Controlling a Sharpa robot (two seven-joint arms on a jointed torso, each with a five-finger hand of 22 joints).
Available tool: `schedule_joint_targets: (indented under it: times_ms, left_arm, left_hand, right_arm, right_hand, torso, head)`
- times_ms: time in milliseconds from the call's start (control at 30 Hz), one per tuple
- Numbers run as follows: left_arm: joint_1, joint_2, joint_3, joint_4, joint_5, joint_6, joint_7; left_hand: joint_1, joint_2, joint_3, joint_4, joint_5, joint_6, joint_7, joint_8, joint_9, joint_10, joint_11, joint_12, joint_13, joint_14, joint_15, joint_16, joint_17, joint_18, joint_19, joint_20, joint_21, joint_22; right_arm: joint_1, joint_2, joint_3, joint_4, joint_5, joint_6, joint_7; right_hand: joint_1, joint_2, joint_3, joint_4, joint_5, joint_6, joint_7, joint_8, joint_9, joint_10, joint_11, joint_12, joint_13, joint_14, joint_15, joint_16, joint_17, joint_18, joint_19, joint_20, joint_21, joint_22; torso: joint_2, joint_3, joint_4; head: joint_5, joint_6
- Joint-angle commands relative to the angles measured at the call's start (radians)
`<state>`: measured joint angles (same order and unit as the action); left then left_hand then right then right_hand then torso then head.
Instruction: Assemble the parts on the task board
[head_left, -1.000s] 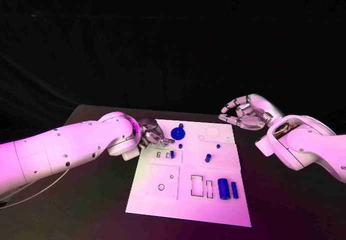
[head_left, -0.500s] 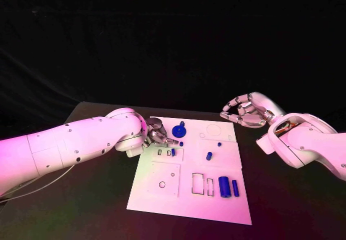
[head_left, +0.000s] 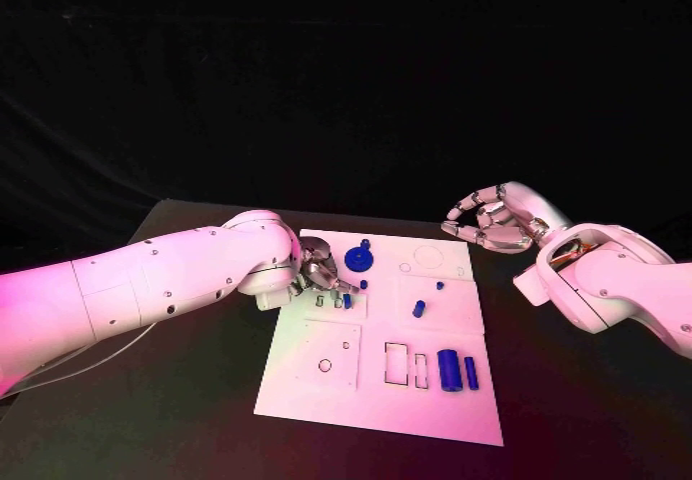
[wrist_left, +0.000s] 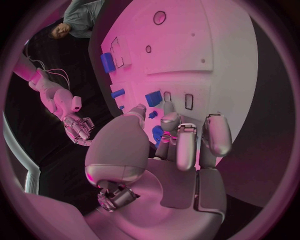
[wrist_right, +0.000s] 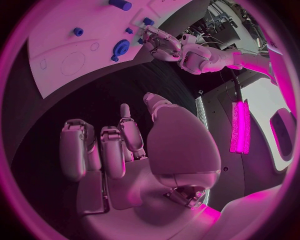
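Note:
The white task board (head_left: 339, 400) lies mid-table. My left hand (head_left: 320, 275) hovers low over its far left part, fingers bent down and apart, nothing gripped. In the left wrist view its fingertips (wrist_left: 169, 107) stop just short of a small blue block (wrist_left: 153, 98). The same block (head_left: 346, 299) shows beside the hand in the head view. A round blue gear (head_left: 358, 263) lies just right of the hand. My right hand (head_left: 490, 225) hangs off the board's far right corner, half curled and holding nothing.
More blue parts sit on the board: a tiny peg (head_left: 364, 284), two small pieces (head_left: 418, 310) at mid-board, and two cylinders (head_left: 449, 370) near the right edge. Outlined slots (head_left: 395, 365) mark the near half. Black table surrounds the board.
My left arm has reached slightly further right, keeping the hand near the slots beside the gear. The right hand has barely moved.

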<state>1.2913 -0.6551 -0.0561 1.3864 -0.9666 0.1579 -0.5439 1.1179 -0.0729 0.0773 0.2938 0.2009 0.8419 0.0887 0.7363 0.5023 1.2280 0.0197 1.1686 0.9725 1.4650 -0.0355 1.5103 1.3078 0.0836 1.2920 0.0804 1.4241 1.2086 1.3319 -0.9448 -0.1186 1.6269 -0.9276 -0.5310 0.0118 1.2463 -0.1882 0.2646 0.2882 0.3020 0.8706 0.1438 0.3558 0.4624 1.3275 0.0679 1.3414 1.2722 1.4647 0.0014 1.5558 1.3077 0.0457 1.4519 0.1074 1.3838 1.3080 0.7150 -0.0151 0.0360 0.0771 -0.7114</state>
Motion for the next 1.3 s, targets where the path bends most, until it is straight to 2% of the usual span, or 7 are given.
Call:
schedule_joint_targets:
  times_ms: [33,167,567,1000,1300]
  left_arm:
    - [0.004,0.008,0.000,-0.005,0.012,0.033,-0.002]
    - [0.004,0.011,-0.001,-0.007,0.010,0.033,-0.002]
    - [0.004,0.020,-0.002,-0.011,0.010,0.041,0.000]
    - [0.004,0.023,-0.002,-0.016,0.010,0.039,0.003]
    - [0.004,0.024,-0.002,-0.013,0.015,0.043,0.007]
  left_hand:
    - [0.010,0.001,-0.007,0.000,0.005,-0.008,-0.002,0.006,0.002,-0.005,-0.003,0.001,0.002,0.064,-0.004,0.004,0.150,-0.005,0.005,0.000,0.006,0.001]
    - [0.012,0.003,-0.006,0.000,0.006,-0.008,-0.002,0.006,0.003,-0.005,-0.003,0.001,0.001,0.064,-0.004,0.003,0.149,-0.006,0.006,0.000,0.007,0.002]
    - [0.032,0.015,0.002,-0.001,0.010,-0.013,-0.004,0.011,0.012,-0.005,-0.004,0.004,0.004,0.065,-0.005,0.005,0.152,-0.006,0.007,0.000,0.008,0.005]
    - [0.071,0.036,0.028,-0.001,0.011,-0.018,-0.005,0.013,0.023,-0.005,-0.006,0.005,0.007,0.066,-0.006,0.006,0.155,-0.007,0.008,0.001,0.011,0.010]
    - [0.132,0.038,0.076,-0.002,0.010,-0.019,-0.009,0.010,0.033,-0.008,-0.010,0.003,0.005,0.066,-0.010,0.006,0.157,-0.007,0.006,0.002,0.012,0.012]
  right_arm:
    - [-0.001,0.003,0.000,-0.001,-0.005,-0.002,-0.003]
    - [-0.001,0.005,-0.001,-0.003,-0.005,-0.002,-0.004]
    - [-0.003,0.010,-0.002,-0.006,-0.005,-0.001,-0.005]
    - [-0.004,0.012,-0.002,-0.008,-0.005,-0.001,-0.006]
    - [-0.005,0.015,-0.002,-0.009,-0.005,-0.001,-0.006]
  right_hand:
    - [-0.004,0.003,-0.004,0.000,0.006,-0.008,-0.001,0.004,0.001,-0.004,-0.004,-0.005,-0.002,0.091,-0.007,-0.005,0.198,0.005,-0.004,-0.006,-0.005,0.118]
    - [-0.004,0.004,-0.004,0.000,0.007,-0.008,-0.001,0.004,0.002,-0.006,-0.004,-0.007,-0.004,0.091,-0.007,-0.006,0.196,0.006,-0.006,-0.006,-0.008,0.116]
    - [-0.003,0.005,-0.004,-0.001,0.010,-0.009,-0.001,0.005,0.002,-0.007,-0.004,-0.008,-0.005,0.090,-0.007,-0.007,0.192,0.007,-0.008,-0.006,-0.011,0.114]
    - [0.001,0.007,-0.004,-0.002,0.017,-0.010,-0.001,0.006,0.004,-0.007,-0.005,-0.009,-0.005,0.089,-0.008,-0.008,0.191,0.007,-0.009,-0.007,-0.014,0.112]
    - [0.004,0.009,-0.003,-0.002,0.021,-0.011,-0.001,0.007,0.005,-0.006,-0.005,-0.008,-0.004,0.089,-0.008,-0.008,0.190,0.007,-0.009,-0.007,-0.015,0.111]
  torso:
    - [-0.001,0.0004,0.0002]
    - [-0.001,0.0010,0.0014]
    - [-0.001,0.0007,-0.0008]
    - [-0.002,0.0007,0.0006]
    - [-0.002,0.0009,0.0000]
  head:
    - [0.000,-0.003]
    - [-0.001,-0.005]
    - [0.000,-0.007]
    - [-0.002,-0.010]
    - [-0.001,-0.011]
